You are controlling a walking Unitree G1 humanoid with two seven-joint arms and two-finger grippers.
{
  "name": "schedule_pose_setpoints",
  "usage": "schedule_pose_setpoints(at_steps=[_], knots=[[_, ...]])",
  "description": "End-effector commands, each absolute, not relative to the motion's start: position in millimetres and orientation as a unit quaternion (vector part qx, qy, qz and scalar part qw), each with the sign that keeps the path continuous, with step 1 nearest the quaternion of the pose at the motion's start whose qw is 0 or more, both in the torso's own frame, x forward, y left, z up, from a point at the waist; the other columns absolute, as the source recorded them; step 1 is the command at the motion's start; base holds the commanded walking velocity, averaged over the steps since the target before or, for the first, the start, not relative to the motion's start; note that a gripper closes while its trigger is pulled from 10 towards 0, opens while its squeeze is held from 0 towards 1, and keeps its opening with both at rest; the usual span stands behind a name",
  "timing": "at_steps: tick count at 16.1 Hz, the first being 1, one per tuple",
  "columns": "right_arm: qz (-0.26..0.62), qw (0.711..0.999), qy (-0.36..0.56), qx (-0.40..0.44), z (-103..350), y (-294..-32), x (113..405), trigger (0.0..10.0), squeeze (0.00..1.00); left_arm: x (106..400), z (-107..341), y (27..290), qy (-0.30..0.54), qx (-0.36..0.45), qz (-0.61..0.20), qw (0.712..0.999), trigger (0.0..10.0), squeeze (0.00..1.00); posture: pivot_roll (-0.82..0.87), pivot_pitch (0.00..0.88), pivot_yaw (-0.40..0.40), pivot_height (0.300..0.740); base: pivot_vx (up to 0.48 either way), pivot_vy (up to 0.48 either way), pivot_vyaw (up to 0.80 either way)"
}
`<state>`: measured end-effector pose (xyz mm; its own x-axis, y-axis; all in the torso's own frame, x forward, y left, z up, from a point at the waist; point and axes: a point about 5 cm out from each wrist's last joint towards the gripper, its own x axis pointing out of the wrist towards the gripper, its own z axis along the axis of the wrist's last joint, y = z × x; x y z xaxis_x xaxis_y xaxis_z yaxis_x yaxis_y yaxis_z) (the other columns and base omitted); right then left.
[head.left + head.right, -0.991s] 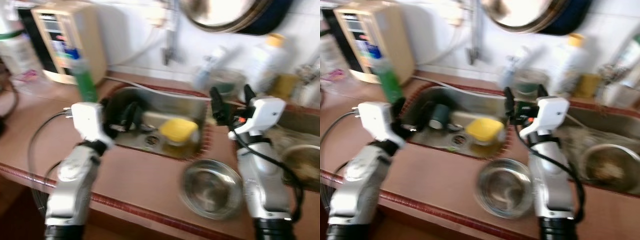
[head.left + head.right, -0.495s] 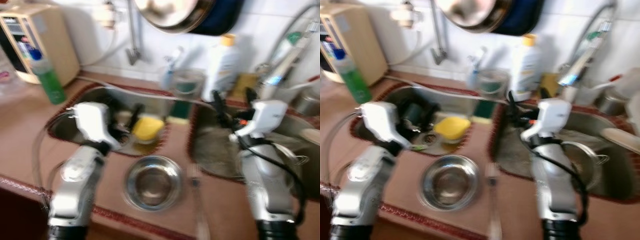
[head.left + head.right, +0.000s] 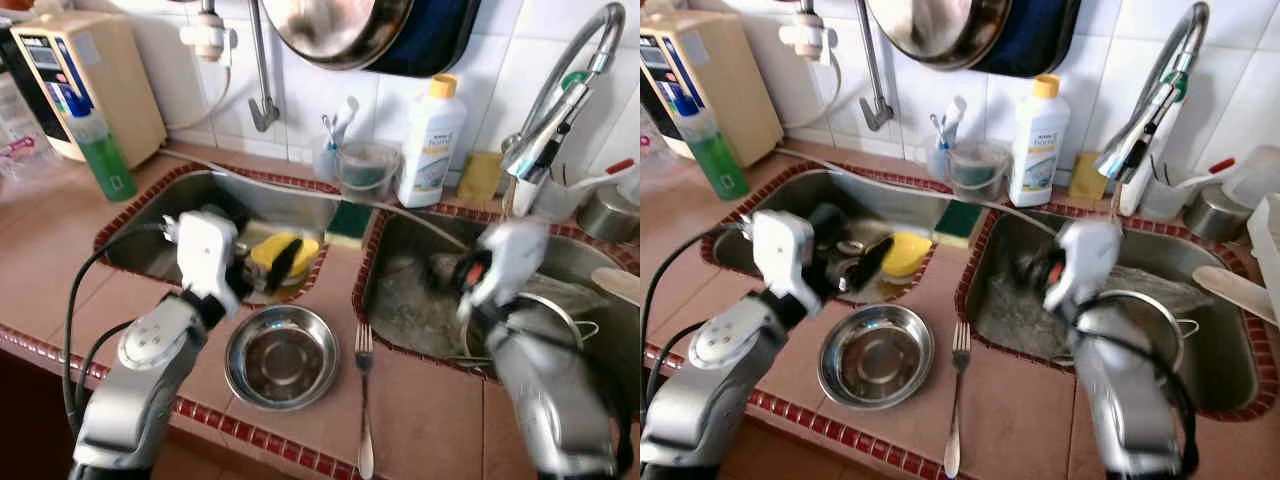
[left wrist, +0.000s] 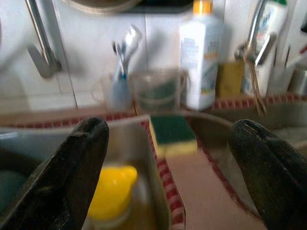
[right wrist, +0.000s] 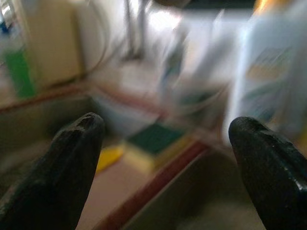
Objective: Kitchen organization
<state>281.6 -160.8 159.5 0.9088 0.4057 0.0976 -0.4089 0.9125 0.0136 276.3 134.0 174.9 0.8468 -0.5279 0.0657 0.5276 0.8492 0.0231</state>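
Two sinks sit side by side: the left sink (image 3: 150, 215) at centre-left, the right sink (image 3: 400, 290) at centre-right. One steel bowl (image 3: 280, 356) and one fork (image 3: 364, 395) lie on the counter at lower centre. One sponge (image 4: 171, 135) rests on the divider. The left gripper (image 4: 168, 167) and right gripper (image 5: 168, 167) are both spread wide, holding nothing.

Shiny steel bowl (image 3: 280, 356) — glossy tiled wall (image 3: 310, 95)

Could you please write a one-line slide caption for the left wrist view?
Open left end effector faces a green-and-yellow sponge on the divider between two sinks, a yellow cup lying in one.
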Motion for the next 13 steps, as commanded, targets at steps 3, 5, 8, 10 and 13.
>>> schedule_pose_setpoints(at_steps=[3,5,8,10,13], knots=[[0.253,0.966,-0.043,0.01,166.8,-158.1,278.0,10.0,0.0,267.2,174.3,134.0,-0.015,0.022,-0.313,0.949,10.0,0.0,-0.11,0.051,0.039,0.74,0.0,0.0,0.0],[0.287,0.958,-0.024,0.01,167.6,-155.6,275.7,10.0,0.0,264.2,174.6,137.7,0.002,0.021,-0.325,0.946,10.0,0.0,-0.11,0.058,0.038,0.74,0.0,0.0,0.0],[0.325,0.946,-0.015,0.007,171.7,-151.7,276.7,10.0,0.0,262.7,174.1,151.5,0.026,0.03,-0.324,0.945,10.0,0.0,-0.11,0.063,0.036,0.74,0.0,0.0,0.0],[0.34,0.94,-0.015,0.012,173.8,-148.5,279.7,10.0,0.0,258.1,173.9,160.1,0.033,0.046,-0.334,0.941,10.0,0.0,-0.1,0.064,0.029,0.74,0.0,0.0,0.0],[0.36,0.933,-0.013,0.019,175.5,-141.3,287.2,10.0,0.0,252.5,176.3,167.5,0.031,0.056,-0.338,0.939,10.0,0.0,-0.09,0.067,0.021,0.74,0.0,0.0,0.0]])
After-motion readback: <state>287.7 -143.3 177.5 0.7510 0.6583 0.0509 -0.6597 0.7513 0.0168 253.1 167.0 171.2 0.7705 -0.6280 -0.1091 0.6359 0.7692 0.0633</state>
